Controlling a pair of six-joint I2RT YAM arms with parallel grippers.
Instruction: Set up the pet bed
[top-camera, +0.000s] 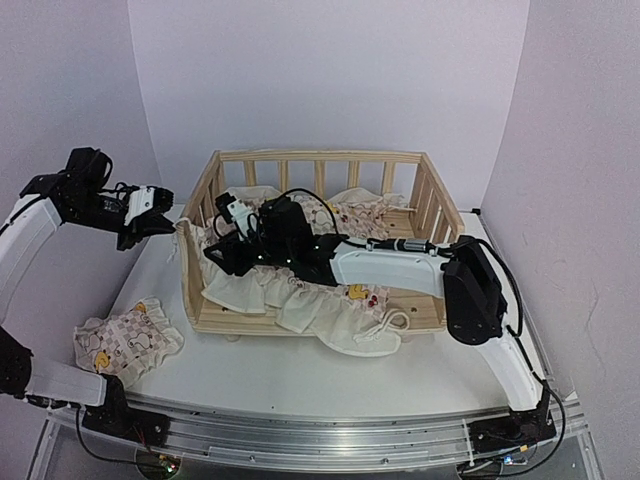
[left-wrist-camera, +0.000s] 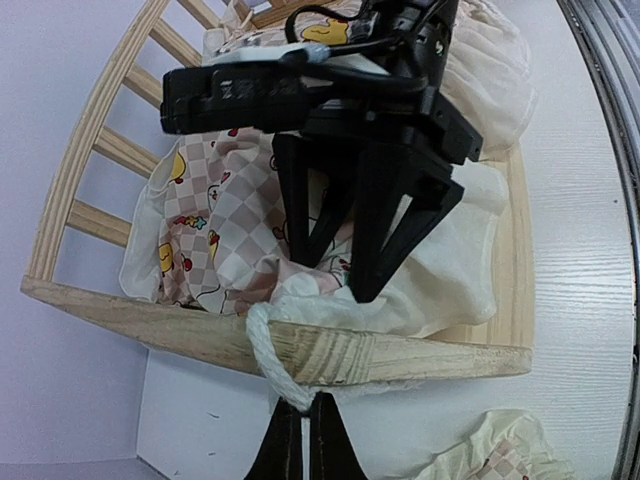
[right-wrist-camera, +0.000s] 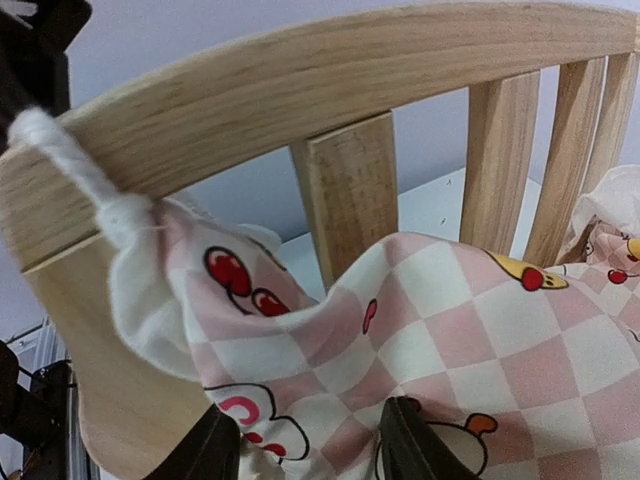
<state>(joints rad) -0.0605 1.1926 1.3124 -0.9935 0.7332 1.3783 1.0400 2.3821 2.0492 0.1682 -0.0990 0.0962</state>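
— At far left, what has the black left gripper (left-wrist-camera: 302, 425) got?
— Jaws together on the white tie string (left-wrist-camera: 262, 345), looped over the light pine slatted frame (left-wrist-camera: 420, 355) standing mid white counter (top-camera: 300, 385).
— And the right gripper (left-wrist-camera: 338, 265)?
— Jaws apart, tips pressing the cream ruffled pink-checked cushion (left-wrist-camera: 215, 200) inside that frame.
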